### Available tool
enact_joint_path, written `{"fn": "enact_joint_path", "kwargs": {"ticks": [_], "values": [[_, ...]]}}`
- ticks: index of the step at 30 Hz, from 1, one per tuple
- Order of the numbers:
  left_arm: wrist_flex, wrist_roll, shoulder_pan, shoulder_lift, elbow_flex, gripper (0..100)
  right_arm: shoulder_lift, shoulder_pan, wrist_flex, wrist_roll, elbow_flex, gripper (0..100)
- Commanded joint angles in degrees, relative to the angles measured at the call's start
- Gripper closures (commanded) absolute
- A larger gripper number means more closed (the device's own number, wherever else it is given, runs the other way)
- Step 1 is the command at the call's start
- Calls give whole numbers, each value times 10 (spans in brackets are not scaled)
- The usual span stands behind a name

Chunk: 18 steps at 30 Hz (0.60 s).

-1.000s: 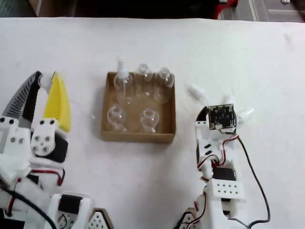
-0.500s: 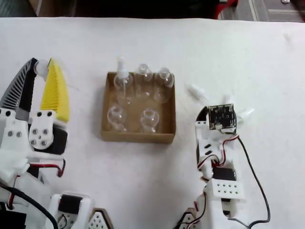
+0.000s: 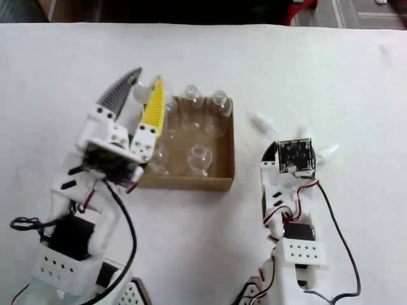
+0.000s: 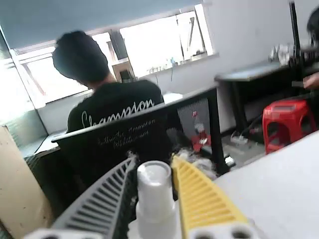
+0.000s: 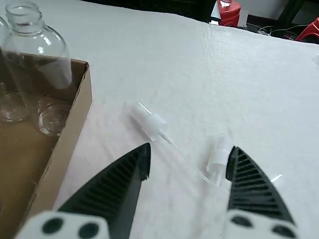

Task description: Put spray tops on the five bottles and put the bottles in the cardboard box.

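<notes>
Your left gripper (image 3: pixel 147 77) hangs over the 10 o'clock corner of the cardboard box (image 3: pixel 184 182). Its black and yellow fingers are pinching a white spray top (image 4: pixel 154 191). Inside the box you can see four clear bottles (image 3: pixel 218 105) standing with open necks, two along the 12 o'clock wall and two toward 6 o'clock. Your right gripper (image 5: pixel 187 159) sits at the box's 3 o'clock with its jaws spread wide over the white table (image 3: pixel 331 63). Three loose spray tops (image 5: pixel 149 122) lie there, one just beside a fingertip.
</notes>
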Motion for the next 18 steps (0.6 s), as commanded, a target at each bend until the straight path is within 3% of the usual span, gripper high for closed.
{"fn": "enact_joint_path", "kwargs": {"ticks": [1,4,11,18], "values": [[-39,4,18,1,4,977,-3,-4,-14,5,-3,772],[-16,29,22,1,-20,977,-3,-4,-14,5,-3,772],[142,93,22,1,-105,977,-3,-4,-14,5,-3,772],[153,94,22,1,-105,977,-3,-4,-14,5,-3,772]]}}
